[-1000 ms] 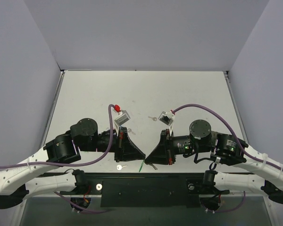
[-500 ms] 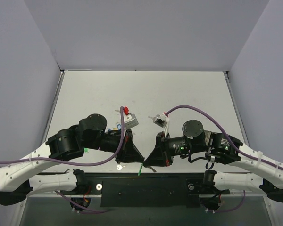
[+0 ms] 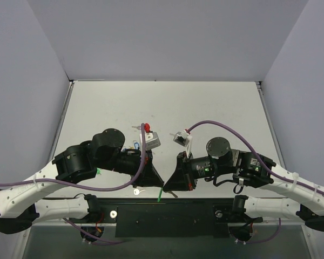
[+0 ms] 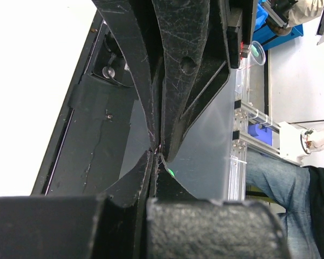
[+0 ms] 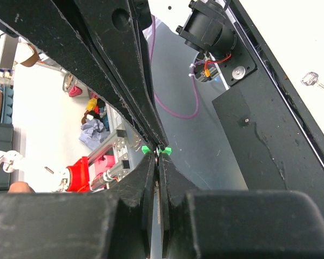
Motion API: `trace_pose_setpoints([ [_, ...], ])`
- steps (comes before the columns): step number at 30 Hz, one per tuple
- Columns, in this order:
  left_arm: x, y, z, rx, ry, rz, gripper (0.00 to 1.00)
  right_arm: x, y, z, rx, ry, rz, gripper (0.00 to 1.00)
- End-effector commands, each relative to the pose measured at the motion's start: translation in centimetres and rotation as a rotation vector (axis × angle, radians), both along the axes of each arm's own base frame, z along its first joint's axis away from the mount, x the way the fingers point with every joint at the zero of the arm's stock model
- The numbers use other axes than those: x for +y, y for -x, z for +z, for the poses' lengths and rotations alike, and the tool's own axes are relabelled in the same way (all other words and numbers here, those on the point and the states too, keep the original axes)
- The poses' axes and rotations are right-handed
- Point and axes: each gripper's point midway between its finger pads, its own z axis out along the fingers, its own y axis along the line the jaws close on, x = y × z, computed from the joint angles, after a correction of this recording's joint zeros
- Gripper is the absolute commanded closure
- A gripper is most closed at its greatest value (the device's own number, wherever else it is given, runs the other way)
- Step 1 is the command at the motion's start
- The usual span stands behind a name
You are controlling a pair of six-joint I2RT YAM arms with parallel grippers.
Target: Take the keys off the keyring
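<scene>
Green plastic of the keyring [image 3: 160,194] shows pinched in my closed right gripper [image 5: 157,153], long axis running toward the near edge of the table [image 3: 216,102], while my left gripper [image 4: 158,152], jaws also pressed together, meets it tip to tip from the left.

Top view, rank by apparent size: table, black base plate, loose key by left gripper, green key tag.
1. table
2. black base plate
3. loose key and green key tag: both tiny, and the tag is seen edge-on, so I can't rank them.
</scene>
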Motion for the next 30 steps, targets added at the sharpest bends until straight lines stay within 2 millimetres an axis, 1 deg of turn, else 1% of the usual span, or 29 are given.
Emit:
trace_pose_setpoints([
  [1,1.3,2.4,0.4,0.019,-0.023,-0.113,1.00,0.7,-1.0,3.3,-0.051,-0.100,-0.038,1.00],
  [5,1.1,1.6,1.3,0.010,-0.003,-0.061,0.99,0.8,-1.0,3.2,-0.050,-0.103,-0.036,1.00],
  [6,1.0,0.9,1.6,-0.005,0.003,-0.019,0.89,0.8,-0.9,3.3,-0.051,-0.106,-0.036,1.00],
  [7,1.0,0.7,2.4,-0.002,0.017,0.008,0.84,0.8,-1.0,3.4,-0.054,-0.108,-0.039,1.00],
  [8,1.1,0.1,2.5,-0.013,0.016,0.042,0.70,0.7,-0.9,3.6,-0.054,-0.113,-0.038,1.00],
  [9,1.2,0.0,3.2,-0.020,0.031,0.055,0.64,0.7,-0.9,3.7,-0.054,-0.115,-0.038,1.00],
  [10,1.4,-0.3,3.6,-0.027,0.035,0.074,0.58,0.7,-0.8,3.8,-0.054,-0.117,-0.035,1.00],
  [11,1.6,-0.3,4.2,-0.032,0.051,0.086,0.54,0.6,-0.8,3.9,-0.055,-0.123,-0.037,1.00],
  [12,1.8,-0.5,4.6,-0.040,0.062,0.099,0.48,0.6,-0.7,4.1,-0.056,-0.127,-0.032,1.00],
  [14,2.2,-0.8,5.5,-0.047,0.093,0.137,0.44,0.5,-0.7,4.4,-0.063,-0.138,-0.036,1.00],
  [16,2.5,-1.2,6.5,-0.035,0.139,0.183,0.43,0.5,-0.7,4.7,-0.067,-0.147,-0.036,1.00],
  [17,2.3,-1.3,6.8,-0.030,0.174,0.195,0.43,0.5,-0.7,4.8,-0.069,-0.151,-0.039,1.00],
  [18,2.9,-1.3,7.5,-0.012,0.216,0.223,0.43,0.4,-0.7,5.0,-0.072,-0.158,-0.041,1.00],
  [19,2.5,-1.6,7.2,-0.001,0.243,0.236,0.43,0.4,-0.8,5.1,-0.077,-0.160,-0.043,1.00],
  [20,3.1,-1.6,7.7,0.013,0.282,0.267,0.43,0.4,-0.8,5.2,-0.079,-0.166,-0.045,1.00],
  [21,2.9,-2.2,7.4,0.018,0.309,0.295,0.45,0.4,-0.8,5.4,-0.082,-0.171,-0.048,1.00],
  [22,3.1,-2.1,6.6,0.043,0.318,0.308,0.45,0.4,-0.9,5.8,-0.086,-0.184,-0.050,1.00],
  [23,3.1,-2.2,6.9,0.043,0.346,0.317,0.46,0.5,-1.0,5.9,-0.084,-0.184,-0.051,1.00],
  [24,3.2,-2.2,6.4,0.057,0.352,0.322,0.48,0.6,-0.9,6.0,-0.087,-0.189,-0.047,1.00],
  [25,3.3,-2.3,6.5,0.060,0.370,0.330,0.50,0.7,-0.9,6.1,-0.086,-0.188,-0.045,1.00],
  [26,3.1,-2.4,5.9,0.077,0.364,0.337,0.51,0.7,-0.9,6.5,-0.087,-0.196,-0.044,1.00],
  [27,3.0,-2.2,6.2,0.083,0.385,0.329,0.53,0.7,-0.9,6.6,-0.089,-0.198,-0.045,1.00],
  [28,2.8,-2.2,5.8,0.098,0.382,0.328,0.54,0.8,-0.9,6.8,-0.091,-0.202,-0.044,1.00],
  [30,2.4,-2.2,5.7,0.113,0.386,0.321,0.56,0.8,-0.9,7.0,-0.095,-0.209,-0.042,1.00],
])
